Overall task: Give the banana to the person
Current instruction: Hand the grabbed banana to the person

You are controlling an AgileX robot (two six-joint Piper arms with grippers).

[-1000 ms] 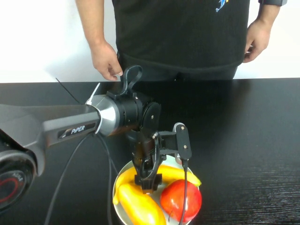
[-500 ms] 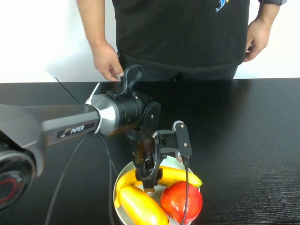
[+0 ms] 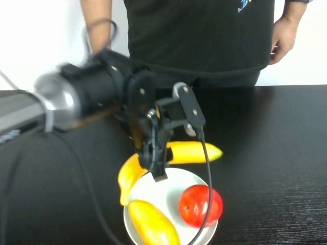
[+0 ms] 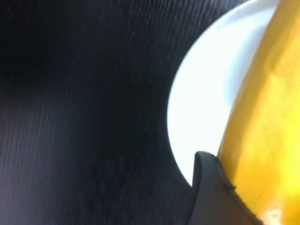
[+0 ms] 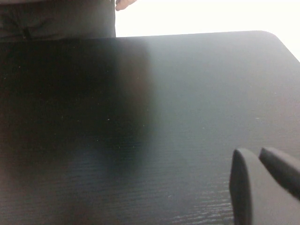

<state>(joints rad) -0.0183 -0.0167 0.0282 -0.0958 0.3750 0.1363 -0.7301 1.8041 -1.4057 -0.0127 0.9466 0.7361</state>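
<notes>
the person (image 3: 196, 35) stands behind the counter (image 3: 276, 132). my left hand (image 3: 153, 158) grips the banana (image 3: 191, 152) above the plate (image 3: 163, 191); next i carry it toward them. my right hand (image 5: 262, 187) rests closed, empty, off aside.

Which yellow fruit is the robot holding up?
The long curved banana, pinched in the left end effector above the plate. The plumper yellow fruit lies on it. The right end effector is elsewhere.

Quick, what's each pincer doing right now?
Left pincer: shut on the long curved yellow banana, lifted above the white plate.
Right pincer: parked low over the black table, fingers together, holding nothing.
</notes>
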